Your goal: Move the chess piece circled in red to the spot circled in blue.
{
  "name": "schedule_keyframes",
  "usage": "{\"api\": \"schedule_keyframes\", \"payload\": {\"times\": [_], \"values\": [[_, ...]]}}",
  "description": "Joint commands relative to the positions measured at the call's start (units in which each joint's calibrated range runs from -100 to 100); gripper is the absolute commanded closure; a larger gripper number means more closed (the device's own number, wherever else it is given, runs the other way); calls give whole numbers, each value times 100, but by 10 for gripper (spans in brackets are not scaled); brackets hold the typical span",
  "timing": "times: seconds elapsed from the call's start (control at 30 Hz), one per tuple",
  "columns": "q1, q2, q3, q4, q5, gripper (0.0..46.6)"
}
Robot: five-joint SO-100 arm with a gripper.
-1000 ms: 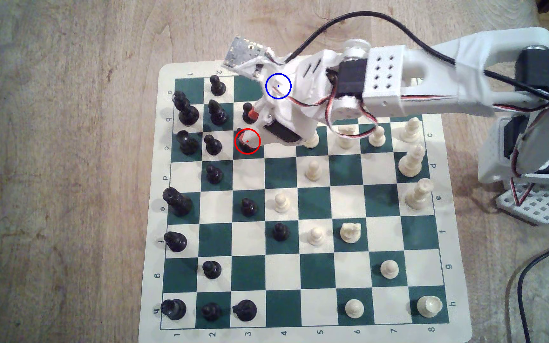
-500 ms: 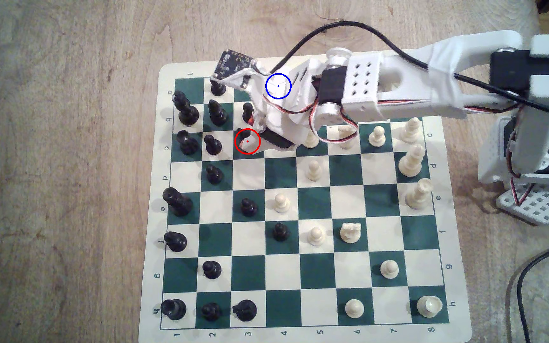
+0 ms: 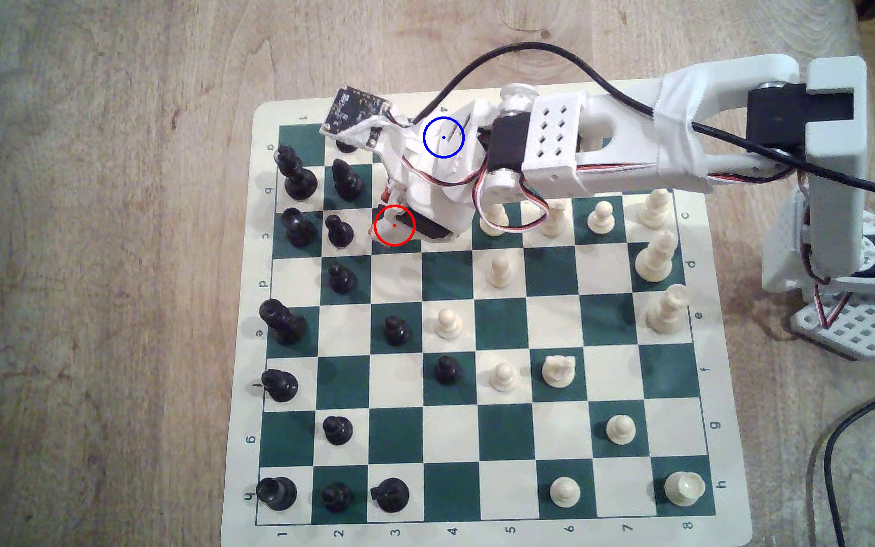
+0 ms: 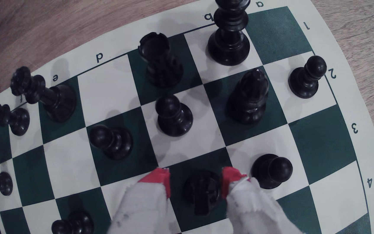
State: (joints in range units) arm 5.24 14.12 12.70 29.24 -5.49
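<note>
On the wooden desk (image 3: 109, 263), red-tipped white jaws straddling the glossy black knight (image 4: 201, 191), spread apart, not yet gripping.

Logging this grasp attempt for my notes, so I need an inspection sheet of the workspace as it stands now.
Surface: green-and-cream chessboard mat on a wooden table.
Job's things: black knight on its green square; blue-circled spot covered by the arm.
Clutter: black pawn close beside one fingertip; other black and cream pieces across the board.
Grippers: gripper open, red fingertips either side of the knight.
Cables: black cable arching over the arm.
Surroundings: more white robot hardware at the right edge.
</note>
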Motion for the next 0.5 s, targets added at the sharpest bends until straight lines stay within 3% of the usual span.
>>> {"api": "schedule_keyframes", "payload": {"times": [0.0,0.23,0.47], "values": [[-27,-96,-436,-123,5,370],[-35,-130,-381,-123,10,464],[-35,-453,-390,-148,10,464]]}}
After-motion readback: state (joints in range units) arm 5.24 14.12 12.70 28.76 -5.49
